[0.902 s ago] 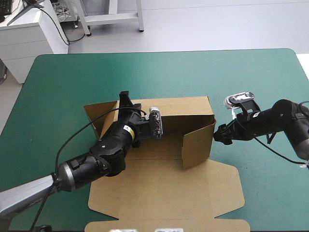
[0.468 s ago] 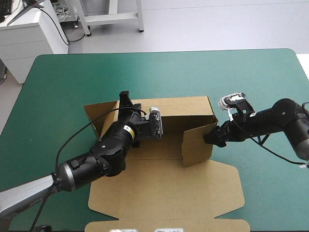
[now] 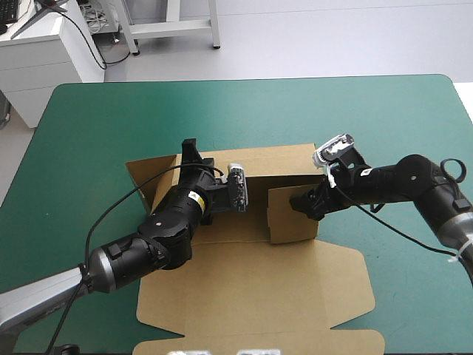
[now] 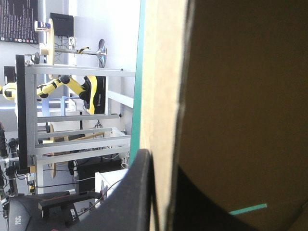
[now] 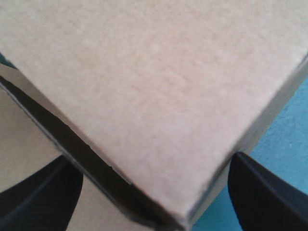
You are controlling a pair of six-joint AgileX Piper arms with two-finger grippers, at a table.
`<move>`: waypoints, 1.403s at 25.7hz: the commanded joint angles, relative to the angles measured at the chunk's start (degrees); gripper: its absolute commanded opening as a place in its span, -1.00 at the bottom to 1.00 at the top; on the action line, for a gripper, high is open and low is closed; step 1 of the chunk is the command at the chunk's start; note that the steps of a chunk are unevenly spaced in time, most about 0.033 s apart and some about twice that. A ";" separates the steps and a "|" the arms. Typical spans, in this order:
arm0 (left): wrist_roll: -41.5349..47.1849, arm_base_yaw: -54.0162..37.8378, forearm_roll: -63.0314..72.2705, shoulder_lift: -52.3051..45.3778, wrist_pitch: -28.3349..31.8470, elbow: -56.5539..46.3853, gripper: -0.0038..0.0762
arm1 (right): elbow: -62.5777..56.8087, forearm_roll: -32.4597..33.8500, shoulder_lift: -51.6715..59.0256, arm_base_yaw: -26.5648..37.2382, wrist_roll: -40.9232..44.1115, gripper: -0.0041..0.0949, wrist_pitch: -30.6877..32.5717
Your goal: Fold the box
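Note:
The brown box (image 3: 244, 296) lies mid-table with its lid and front flaps flat toward the near edge. Its back wall (image 3: 284, 163) stands raised. My left gripper (image 3: 189, 150) is at the back wall's left end, shut on the board; the left wrist view shows the wall (image 4: 166, 96) edge-on between the black fingers of that gripper (image 4: 163, 166). My right gripper (image 3: 301, 204) presses against the right side flap (image 3: 290, 218), which stands upright and is swung inward. In the right wrist view the flap (image 5: 154, 82) fills the space ahead of the open gripper (image 5: 154, 166).
Teal-green cover (image 3: 244, 111) runs from the back wall to the table's far edge, and a strip of it (image 3: 414, 288) shows to the right of the flat lid. The right arm reaches in low from the right edge.
My right gripper has moved left and pushed the right side flap inward, from the box's right end toward its middle. The left arm has stayed where it was.

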State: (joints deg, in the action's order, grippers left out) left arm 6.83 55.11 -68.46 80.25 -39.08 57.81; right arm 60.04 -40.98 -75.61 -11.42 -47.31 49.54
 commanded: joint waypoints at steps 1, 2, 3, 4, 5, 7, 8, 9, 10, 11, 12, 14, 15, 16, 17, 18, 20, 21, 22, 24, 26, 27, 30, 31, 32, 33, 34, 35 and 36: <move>0.71 0.60 2.25 -1.04 0.36 0.88 -0.92 | 1.54 0.99 1.63 -3.76 2.57 0.49 -7.84; 0.71 0.60 2.25 -1.04 0.45 0.88 -0.92 | 1.54 2.84 1.63 -4.74 3.72 0.43 -9.24; 0.71 0.60 2.25 -1.04 0.45 0.88 -0.92 | 1.54 4.64 1.63 -5.63 4.82 0.37 -10.59; 0.71 0.60 2.42 -1.04 0.45 0.88 -0.92 | 1.54 6.43 1.63 -6.40 6.28 0.30 -11.90; 0.71 0.60 2.55 -1.04 0.45 0.88 -0.92 | 1.54 8.28 1.63 -7.03 7.79 0.24 -13.40; 0.71 0.60 3.37 -1.04 0.61 0.88 -0.92 | 1.54 11.06 1.63 -7.65 11.11 0.09 -16.22; 0.71 0.60 4.13 -1.04 1.04 0.88 -0.92 | 1.54 12.02 1.63 -7.65 12.75 0.00 -17.50; 0.38 0.60 4.96 -1.04 1.35 0.88 -0.92 | 1.54 12.70 1.63 -7.65 14.09 -0.07 -18.20; 0.26 0.60 5.61 -1.04 1.68 0.88 -0.92 | 1.54 13.19 1.63 -7.65 15.23 -0.18 -18.84; 0.26 0.68 6.30 -1.04 1.71 0.88 -0.92 | 1.54 13.44 1.63 -7.65 16.03 -0.29 -18.97; 0.26 0.68 6.83 -1.04 1.95 0.88 -0.92 | 1.54 13.44 1.63 -7.65 16.14 -0.41 -18.97; 0.26 0.82 7.42 -1.04 1.95 0.88 -0.92 | 1.54 12.54 1.63 -7.65 15.73 -0.64 -17.53; 0.26 1.08 7.42 -1.04 1.95 0.88 -0.92 | 1.54 11.94 1.63 -7.65 15.36 -0.72 -16.79; 0.13 1.58 7.27 -1.04 2.24 0.88 -0.92 | 1.54 10.52 1.63 -7.65 14.47 -0.90 -14.68; 0.13 1.88 6.97 -1.04 2.37 0.88 -0.92 | 1.54 10.20 1.63 -7.65 13.72 -0.95 -13.97; 0.13 2.19 6.88 -1.04 3.05 0.88 -0.92 | 1.54 10.07 1.63 -7.65 13.39 -0.95 -13.55; 0.13 3.07 6.49 -1.04 4.72 0.88 -0.92 | 1.54 10.57 1.63 -7.65 13.39 -0.95 -13.98; 0.13 3.63 6.30 -1.04 4.95 0.88 -0.92 | 1.54 11.67 1.63 -7.65 14.23 -0.94 -14.76; 0.13 4.27 5.50 -1.04 4.55 0.88 -0.91 | 1.54 13.37 1.63 -7.65 16.31 -0.94 -15.49; 0.13 5.71 4.63 -1.31 3.49 1.12 -0.70 | 1.54 19.64 1.63 -7.65 22.67 -0.94 -16.33; 0.28 7.24 4.63 -1.45 2.28 1.34 -0.37 | 1.54 24.97 1.63 -7.65 28.39 -0.93 -16.95; 0.56 8.19 4.63 -1.45 1.34 1.56 -0.14 | 1.54 27.47 1.63 -7.65 32.01 -0.93 -17.63; 1.81 11.29 4.27 -1.45 -1.49 3.33 0.29 | 1.64 35.11 1.63 -7.65 40.81 -0.93 -20.15; 2.30 12.16 3.88 -1.45 -2.34 4.01 0.34 | 1.64 37.20 1.63 -7.65 43.58 -0.93 -20.62; 2.56 12.82 3.48 -1.45 -2.91 4.50 0.35 | 1.64 38.82 1.63 -7.65 45.57 -0.93 -20.80; 2.68 13.67 2.85 -1.45 -3.71 5.07 0.35 | 1.64 40.53 1.63 -7.65 47.31 -0.93 -20.80; 3.27 14.55 1.85 -1.45 -4.61 5.59 0.35 | 1.64 42.07 1.63 -7.65 48.79 -0.93 -20.80; 3.52 15.15 1.09 -1.45 -5.00 5.91 0.35 | 1.64 43.15 1.63 -7.65 49.24 -0.93 -20.80; 3.52 15.99 -0.28 -1.45 -5.10 5.97 0.35 | 1.64 44.40 1.63 -7.65 49.69 -0.93 -20.80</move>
State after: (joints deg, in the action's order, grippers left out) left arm 9.01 69.15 -64.00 80.53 -43.32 61.37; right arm 59.96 -0.91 -75.67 -19.36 -0.62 32.35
